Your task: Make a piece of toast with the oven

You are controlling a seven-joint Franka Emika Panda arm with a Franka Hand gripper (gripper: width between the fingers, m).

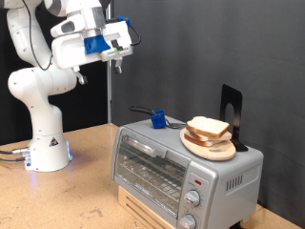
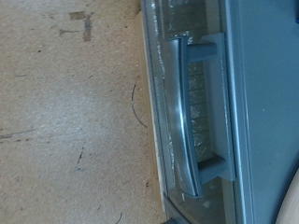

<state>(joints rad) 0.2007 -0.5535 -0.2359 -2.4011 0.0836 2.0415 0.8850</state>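
— Oven point(image 1: 181, 167) first: where does it sit?

— Silver box at the lower right of the exterior view, resting on a wooden block point(image 1: 143, 205), glass door shut, two knobs point(image 1: 193, 199) at its right end.

— And the arm?

— White Panda arm point(image 1: 43, 86) rises at the exterior view's left. Its gripper point(image 1: 118, 59) hangs high above, up and to the left of the oven, touching nothing and holding nothing. The fingers are spread.

— So which way to the door?

— Down and a little right in the exterior view. The wrist view looks straight down onto the door handle point(image 2: 192, 117), a long bar whose axis runs along the oven's front, with the wooden table point(image 2: 65, 121) beside it.

— The piece of toast point(image 1: 208, 128)?

— On top of the oven, far right end, lying on a round wooden plate point(image 1: 208, 146), well apart from the gripper. A small blue object point(image 1: 158, 119) sits to its left on the oven roof.
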